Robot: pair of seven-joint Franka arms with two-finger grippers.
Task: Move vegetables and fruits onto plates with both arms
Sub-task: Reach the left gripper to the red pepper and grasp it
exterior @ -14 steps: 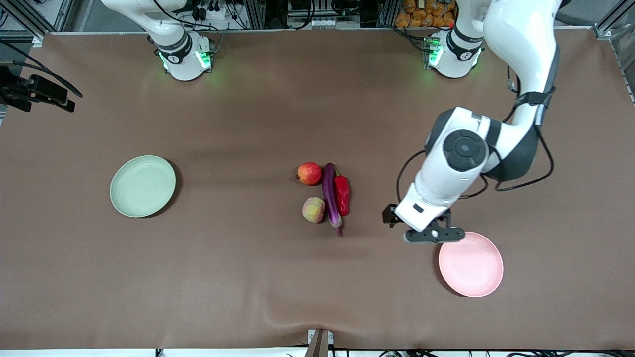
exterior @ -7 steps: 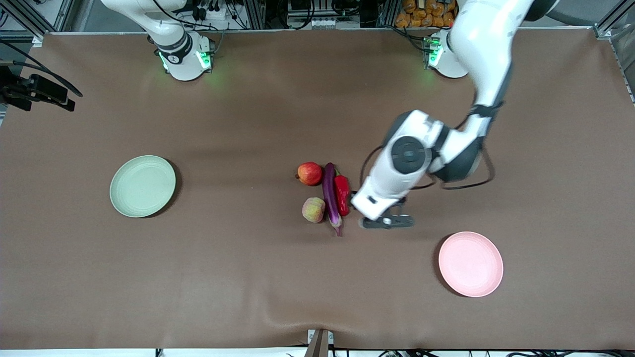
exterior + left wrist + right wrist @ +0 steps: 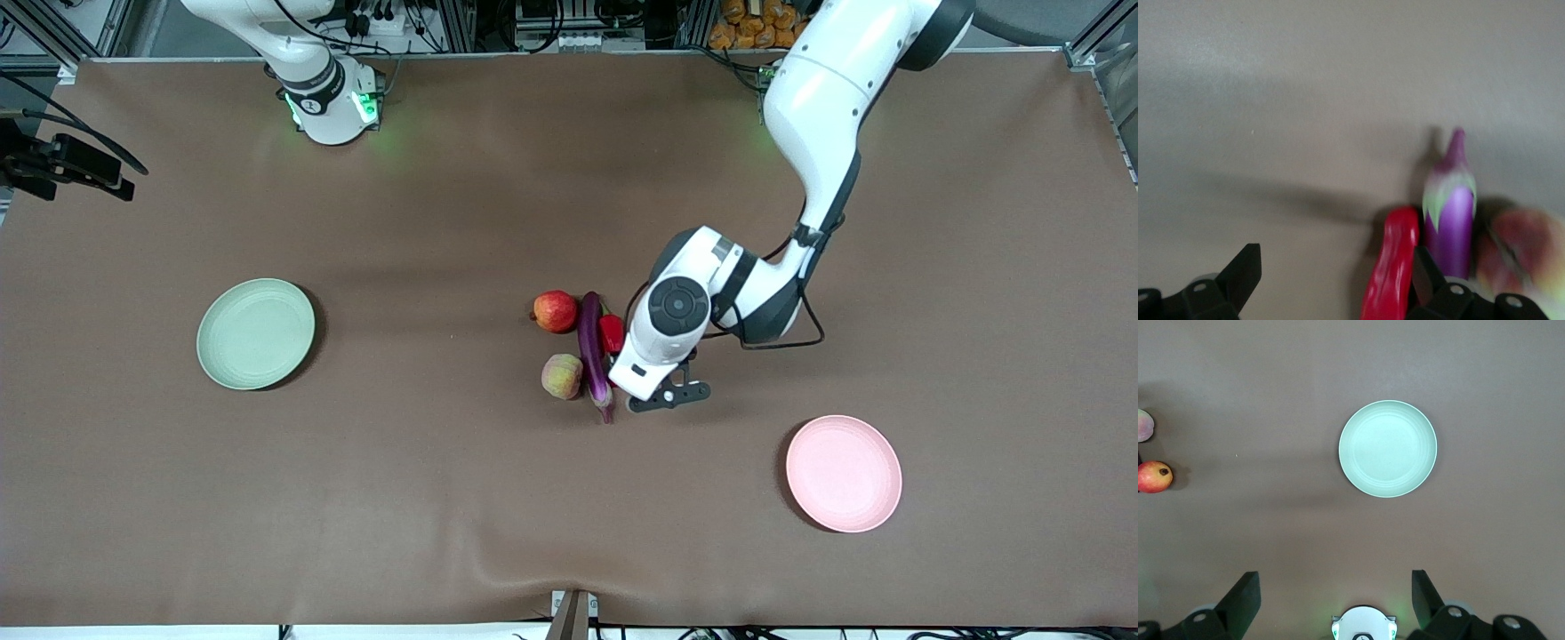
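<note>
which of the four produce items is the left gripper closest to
The red chili pepper. The open left gripper hangs right over it, while the eggplant lies beside it and the peach and apple sit past the eggplant.

White arms [image 3: 822,84] with dark grey joints, black cables, green-lit bases [image 3: 331,105], black grippers [image 3: 669,396].

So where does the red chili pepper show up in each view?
Front view: red chili pepper partly under the left arm, beside the eggplant.
Left wrist view: pepper by a finger of the open left gripper.
Right wrist view: not in it.
Shared landmark: the eggplant.
</note>
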